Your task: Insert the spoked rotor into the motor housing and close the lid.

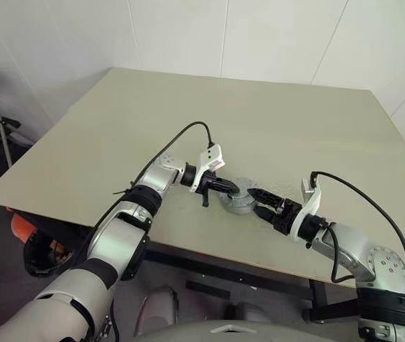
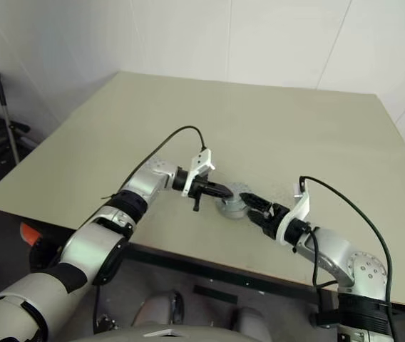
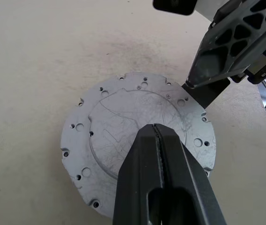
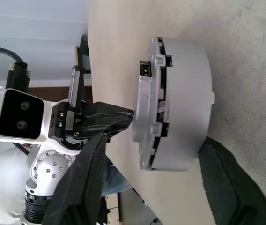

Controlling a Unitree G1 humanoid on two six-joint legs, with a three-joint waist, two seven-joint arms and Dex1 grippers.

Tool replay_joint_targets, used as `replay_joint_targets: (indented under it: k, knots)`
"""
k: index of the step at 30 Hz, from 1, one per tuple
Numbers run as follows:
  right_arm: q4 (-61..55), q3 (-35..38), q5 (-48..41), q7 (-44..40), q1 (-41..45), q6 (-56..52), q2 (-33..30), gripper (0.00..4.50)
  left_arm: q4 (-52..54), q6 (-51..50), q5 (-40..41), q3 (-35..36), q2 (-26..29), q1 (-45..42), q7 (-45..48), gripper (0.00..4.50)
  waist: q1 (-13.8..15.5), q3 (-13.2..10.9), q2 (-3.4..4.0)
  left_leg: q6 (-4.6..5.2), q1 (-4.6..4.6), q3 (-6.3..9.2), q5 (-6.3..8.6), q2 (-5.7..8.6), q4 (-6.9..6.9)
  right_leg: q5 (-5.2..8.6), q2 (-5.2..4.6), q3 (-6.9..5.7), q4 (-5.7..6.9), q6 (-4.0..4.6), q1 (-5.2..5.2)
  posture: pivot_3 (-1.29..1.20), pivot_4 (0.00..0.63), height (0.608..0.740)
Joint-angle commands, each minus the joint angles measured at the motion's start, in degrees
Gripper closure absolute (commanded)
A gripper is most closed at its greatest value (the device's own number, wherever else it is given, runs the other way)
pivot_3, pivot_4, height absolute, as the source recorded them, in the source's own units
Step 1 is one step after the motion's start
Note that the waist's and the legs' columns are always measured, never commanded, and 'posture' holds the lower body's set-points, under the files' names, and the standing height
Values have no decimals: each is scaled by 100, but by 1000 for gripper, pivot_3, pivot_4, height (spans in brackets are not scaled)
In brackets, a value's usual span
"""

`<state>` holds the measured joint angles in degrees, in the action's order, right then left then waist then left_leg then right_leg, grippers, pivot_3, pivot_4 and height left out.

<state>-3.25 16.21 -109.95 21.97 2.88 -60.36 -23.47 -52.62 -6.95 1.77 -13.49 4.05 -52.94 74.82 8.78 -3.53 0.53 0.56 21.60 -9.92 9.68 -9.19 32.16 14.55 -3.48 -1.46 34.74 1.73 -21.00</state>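
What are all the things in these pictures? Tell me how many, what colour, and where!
Table: one, beige, filling the middle of the room.
Motor housing: one, silver-grey round can, on the table near its front edge, between both claws.
Lid: one, silver-grey disc with small holes, on top of the motor housing, not fully seated.
Walls: white, behind the table.
Left claw: one, black, shut, tip pressing on the lid.
Right claw: one, black, open, fingers either side of the motor housing.
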Motion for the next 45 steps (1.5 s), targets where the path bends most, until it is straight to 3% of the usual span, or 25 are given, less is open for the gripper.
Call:
replay_joint_targets:
  k: [1, 4, 5, 27, 36, 45]
  knots:
    - [-366, -27, -305, -344, 151, 84, -98, 2258, 29, -72, -49, -98, -25, 59, 54, 4500, 4, 0, 0, 2, 5, 0, 1, 0, 4, 0, -1, -1, 0, 0, -2, 0, 0, 740]
    - [-350, -57, -305, -380, 151, 124, -182, 3203, 37, -85, -49, -94, -37, 56, 45, 4500, 5, 0, 0, 7, 10, 0, 4, 5, 9, 0, -8, -3, 0, 0, -4, 0, 0, 740]
    - [-352, -69, -305, -386, 147, 140, -198, 3331, 39, -87, -48, -92, -37, 57, 42, 4500, 6, -1, -1, 8, 12, 0, 5, 8, 9, 0, -10, -3, 0, 0, -6, 0, 0, 740]
    - [-476, -122, -303, -383, -96, 439, -260, 3333, 89, -131, 31, 20, -55, 28, -49, 4500, 6, 0, -1, 35, 29, 4, 9, 29, 22, -1, -34, -12, 2, -2, -10, 0, 0, 740]
    - [-522, -79, -305, -470, -147, 547, -194, 3333, 699, -560, 305, 133, -10, 251, -65, 4500, 6, 0, -1, 39, 35, 4, 9, 39, 26, -1, -51, -19, 3, -3, -12, 0, 0, 740]
    - [-572, -136, -305, -466, -166, 654, -196, 3334, 1629, -1596, 1046, 689, -36, 323, -564, 4500, 3, -1, -1, 45, 46, 5, 9, 39, 30, -2, -53, -23, 6, -4, -19, 0, 0, 740]
